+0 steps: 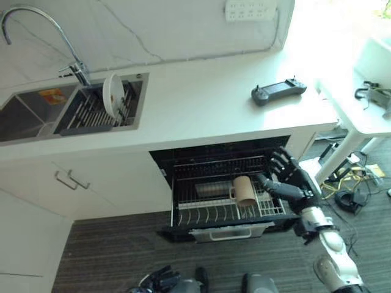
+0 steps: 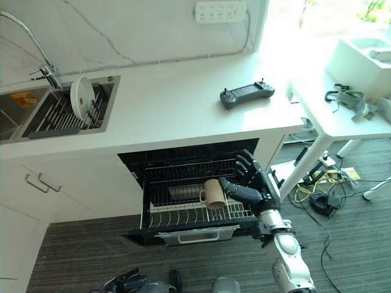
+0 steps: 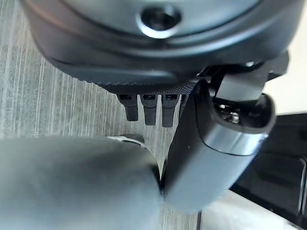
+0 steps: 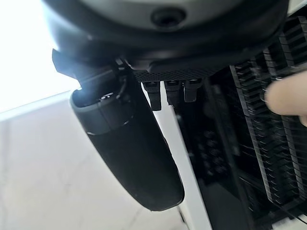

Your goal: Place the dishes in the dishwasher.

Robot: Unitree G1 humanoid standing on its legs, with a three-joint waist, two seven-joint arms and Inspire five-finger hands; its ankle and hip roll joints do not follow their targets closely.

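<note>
From the head camera I looked down on a white countertop (image 1: 201,104) with a sink (image 1: 24,113) at its left, a curved faucet (image 1: 36,27) above it, and a dark drying rack (image 1: 91,110) set in the sink's right basin. A white plate (image 1: 113,94) stood upright on edge in that rack. Below the counter, the dishwasher (image 1: 220,159) was open and its wire rack (image 1: 201,213) was pulled out toward me. A tan mug (image 1: 245,191) sat in the rack near its right side, handle to the left, next to a grey metal dish (image 1: 211,188) lying deeper in the rack. My right hand (image 1: 292,177) hovered just beside the mug at the rack's right edge, fingers spread and released, gripping nothing; the thumb reached toward the mug, and I could not tell whether it touched. My left hand (image 1: 157,281) hung low at the bottom edge over the dark striped floor (image 1: 110,256), its fingers loosely relaxed and holding nothing. A black handheld controller (image 1: 278,93) lay on the counter's right end, near a white side table (image 1: 360,104).
</note>
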